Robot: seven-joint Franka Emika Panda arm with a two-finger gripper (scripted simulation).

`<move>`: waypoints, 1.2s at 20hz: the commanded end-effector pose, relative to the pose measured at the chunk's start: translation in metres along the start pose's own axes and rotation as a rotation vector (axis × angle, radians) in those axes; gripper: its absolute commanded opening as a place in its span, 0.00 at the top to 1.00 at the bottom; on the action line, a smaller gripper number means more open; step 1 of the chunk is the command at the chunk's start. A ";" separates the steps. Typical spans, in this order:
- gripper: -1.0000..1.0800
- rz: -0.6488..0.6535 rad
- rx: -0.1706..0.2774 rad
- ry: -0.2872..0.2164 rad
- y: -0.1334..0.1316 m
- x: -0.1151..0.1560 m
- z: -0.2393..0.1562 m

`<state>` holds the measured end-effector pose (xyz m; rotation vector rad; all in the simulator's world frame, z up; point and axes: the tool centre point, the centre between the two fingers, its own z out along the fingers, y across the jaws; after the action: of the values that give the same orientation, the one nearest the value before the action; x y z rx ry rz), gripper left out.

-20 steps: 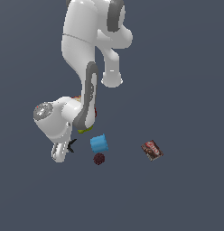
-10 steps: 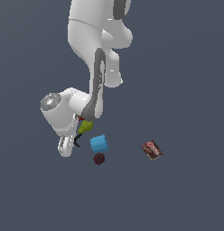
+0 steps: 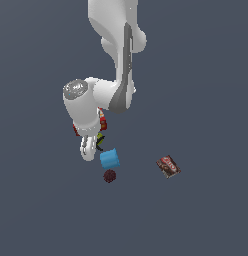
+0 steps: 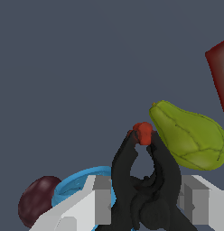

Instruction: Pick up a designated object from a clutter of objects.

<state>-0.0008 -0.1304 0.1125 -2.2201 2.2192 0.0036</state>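
The designated object is a small black clamp with thin prongs and a reddish tip. In the wrist view it sits between my grey fingers, and my gripper is shut on it. In the exterior view the gripper hangs under the white wrist, just left of the blue cup, with the clamp's black prongs showing beside it. The clutter lies around it: a green pear, a dark red berry ball and a red box.
A brown packet lies apart at the exterior view's right. The red box is mostly hidden behind my arm there. The blue cup and berry ball sit close beside my fingers in the wrist view.
My gripper has moved up and toward the exterior view's right, carrying the clamp with it. The arm's links have swung over the clutter. The cup, ball and packet have stayed put.
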 end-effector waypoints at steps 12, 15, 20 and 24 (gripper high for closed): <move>1.00 0.000 0.001 0.004 0.041 -0.105 -0.096; 1.00 0.001 0.001 0.006 0.051 -0.130 -0.121; 1.00 0.001 0.002 0.009 0.068 -0.175 -0.163; 1.00 0.001 0.002 0.010 0.081 -0.211 -0.196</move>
<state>-0.0759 0.0667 0.2963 -2.2227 2.2229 -0.0081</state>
